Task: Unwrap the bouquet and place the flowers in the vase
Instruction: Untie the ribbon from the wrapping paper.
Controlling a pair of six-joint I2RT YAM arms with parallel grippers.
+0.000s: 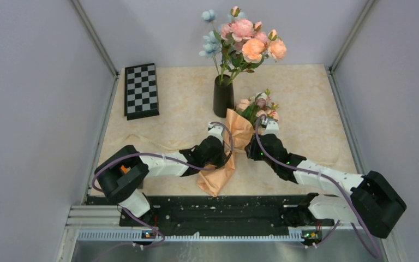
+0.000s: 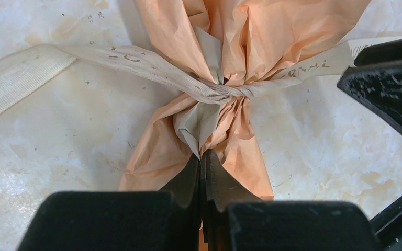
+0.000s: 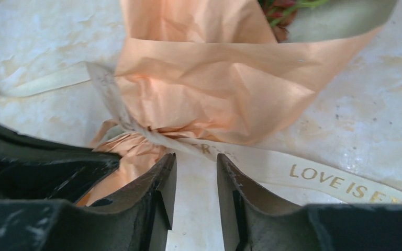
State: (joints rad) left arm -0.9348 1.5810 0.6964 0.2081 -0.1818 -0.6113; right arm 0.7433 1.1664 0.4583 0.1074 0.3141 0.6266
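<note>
**Step in hand:** unwrap, ribbon stage.

**Location:** The bouquet (image 1: 233,143) lies on its side mid-counter (image 1: 316,103), btwn the two arms, heads toward the back wall. It is near the vase (image 1: 223,99) and apart from it. The vase stands upright and carries a taller bunch (image 1: 248,41). The flowers (image 1: 259,106) sit inside the peach wrap (image 3: 214,73); none out yet.

**Ribbon (image 3: 314,175):** cream, printed, tied round the waist of the cone. Knot (image 2: 225,93) is tight, not undone. A tail runs off to each side across the counter.

**L end effector (image 2: 201,164):** fingers together, tips on the flared end of the wrap just below the knot. Prob. nipping a fold of paper, but the wrist view is too close to confirm.

**R end effector (image 3: 196,164):** fingers apart by a narrow gap, nothing btwn them. Tips sit just short of the knot and the printed tail.

**Next move, in my judgement:** R needs to get onto the printed tail close to the knot, close on it and draw it sideways away from the cone. L should pin the wrap so the bunch doesn't drag. Pull along the tail, not upward, or the knot may bind.
</note>
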